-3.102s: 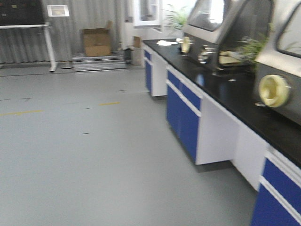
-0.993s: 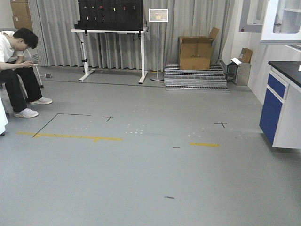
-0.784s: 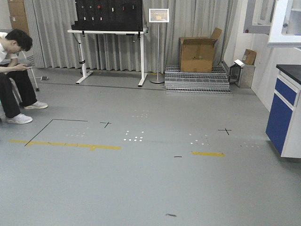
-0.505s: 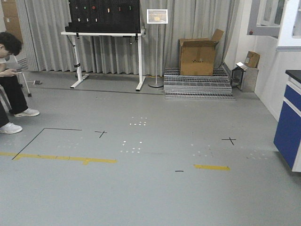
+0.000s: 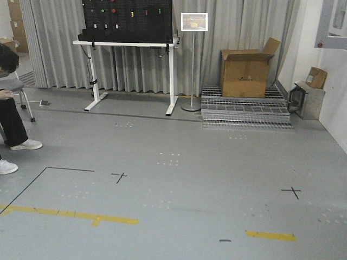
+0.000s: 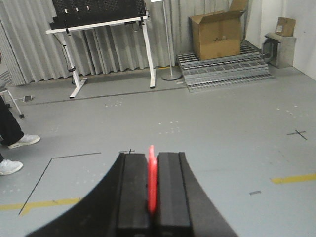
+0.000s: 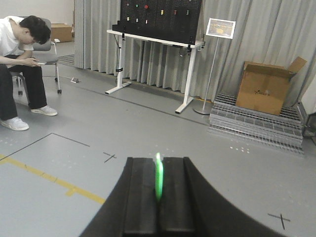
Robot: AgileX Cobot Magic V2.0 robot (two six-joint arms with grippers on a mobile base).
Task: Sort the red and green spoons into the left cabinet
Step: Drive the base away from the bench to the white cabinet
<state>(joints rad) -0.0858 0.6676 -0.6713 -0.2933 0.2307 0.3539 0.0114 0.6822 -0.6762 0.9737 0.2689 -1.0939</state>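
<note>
Left tool [image 6: 152, 159]: clamped on the red spoon [image 6: 151, 183], pads pressed to both its sides.
Red spoon: edge-on between the pads, tip poking past the fingertips toward 12 o'clock.
Right tool [image 7: 158, 163]: closed tight on the green spoon [image 7: 158, 180].
Green spoon: pinched at centre, end showing just beyond the fingertips at 12 o'clock.
Floor [image 5: 206, 179]: grey, with yellow tape [image 5: 70, 214] and black crosses [image 5: 119, 176].
Person [image 7: 22, 59]: seated at 10 o'clock in the right wrist view.
Desk [image 5: 124, 43]: white-legged, carrying a black pegboard [image 5: 127, 19], at 11 o'clock.
Cardboard box [image 5: 246, 73]: on metal grates [image 5: 246, 111], at 1 o'clock.
</note>
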